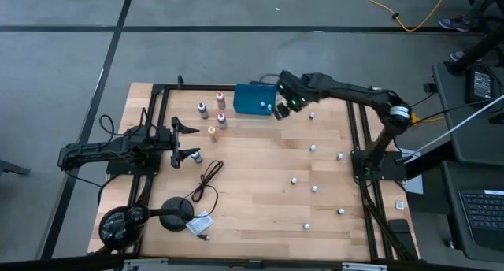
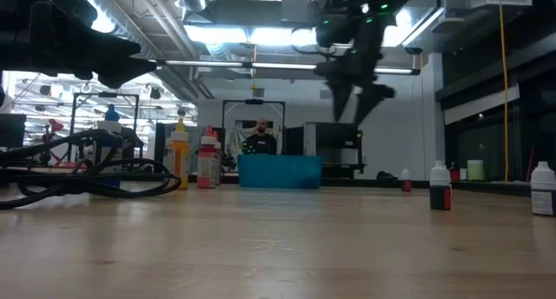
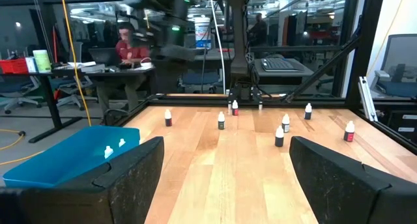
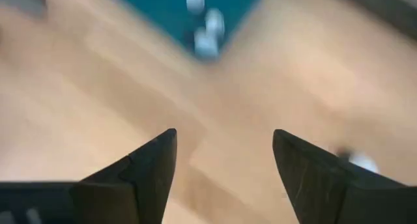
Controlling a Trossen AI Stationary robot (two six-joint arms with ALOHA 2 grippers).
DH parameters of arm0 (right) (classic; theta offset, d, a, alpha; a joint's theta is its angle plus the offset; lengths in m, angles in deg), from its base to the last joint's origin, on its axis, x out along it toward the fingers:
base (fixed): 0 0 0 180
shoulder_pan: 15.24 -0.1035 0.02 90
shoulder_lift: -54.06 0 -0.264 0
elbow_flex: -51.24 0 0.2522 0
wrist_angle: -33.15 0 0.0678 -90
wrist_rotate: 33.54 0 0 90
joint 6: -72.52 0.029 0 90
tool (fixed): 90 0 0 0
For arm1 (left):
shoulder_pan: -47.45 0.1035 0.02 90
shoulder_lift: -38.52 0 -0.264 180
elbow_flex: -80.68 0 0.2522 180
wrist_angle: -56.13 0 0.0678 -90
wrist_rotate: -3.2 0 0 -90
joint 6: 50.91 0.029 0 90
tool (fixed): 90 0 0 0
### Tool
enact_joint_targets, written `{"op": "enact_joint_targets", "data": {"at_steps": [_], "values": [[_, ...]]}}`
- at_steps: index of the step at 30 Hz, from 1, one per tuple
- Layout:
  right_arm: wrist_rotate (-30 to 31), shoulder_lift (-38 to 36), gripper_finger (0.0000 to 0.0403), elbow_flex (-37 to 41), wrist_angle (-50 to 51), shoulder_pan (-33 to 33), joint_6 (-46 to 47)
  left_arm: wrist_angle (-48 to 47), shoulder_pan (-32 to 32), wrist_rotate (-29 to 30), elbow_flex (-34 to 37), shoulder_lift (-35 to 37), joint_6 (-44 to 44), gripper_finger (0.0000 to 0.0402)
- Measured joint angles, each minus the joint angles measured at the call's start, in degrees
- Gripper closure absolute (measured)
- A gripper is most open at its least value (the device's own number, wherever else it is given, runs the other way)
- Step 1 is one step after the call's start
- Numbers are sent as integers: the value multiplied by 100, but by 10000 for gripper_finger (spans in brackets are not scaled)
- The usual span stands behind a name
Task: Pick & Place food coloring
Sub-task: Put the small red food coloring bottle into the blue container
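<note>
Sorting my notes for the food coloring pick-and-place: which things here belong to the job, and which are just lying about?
Job:
- food coloring bottles, scattered over the table
- teal tray, bottles already inside
- right gripper, open, at the tray's edge
- left gripper, open, waiting at the left side

Lying about:
- black cable
- desk lamp

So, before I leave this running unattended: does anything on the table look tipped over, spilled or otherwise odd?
Nothing stands out. The bottles scattered on the table stand apart with no spill showing, the tray sits flat with bottles inside, and the right gripper hangs open and empty by its corner.
</note>
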State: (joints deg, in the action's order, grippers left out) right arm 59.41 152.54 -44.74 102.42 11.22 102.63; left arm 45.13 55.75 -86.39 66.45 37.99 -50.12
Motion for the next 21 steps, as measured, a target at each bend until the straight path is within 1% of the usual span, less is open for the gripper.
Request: {"op": "enact_joint_targets", "data": {"at_steps": [3, 6, 11, 16, 21], "values": [[-1, -550, 148, 677, 80, -227, 99, -1, 0, 0, 0, 0, 0, 73], [-22, -1110, 148, 1326, 167, -489, -174, 0, 0, 0, -2, 0, 1, 73], [-65, -1886, 148, 2239, 550, -811, -210, -2, 0, 0, 0, 0, 0, 74], [-65, -2420, 148, 2984, 768, -1066, -91, -2, 0, 2, 0, 0, 1, 74], [-118, -2787, 148, 3478, 813, -1317, 134, -1, 0, 0, -1, 0, -1, 73]]}}
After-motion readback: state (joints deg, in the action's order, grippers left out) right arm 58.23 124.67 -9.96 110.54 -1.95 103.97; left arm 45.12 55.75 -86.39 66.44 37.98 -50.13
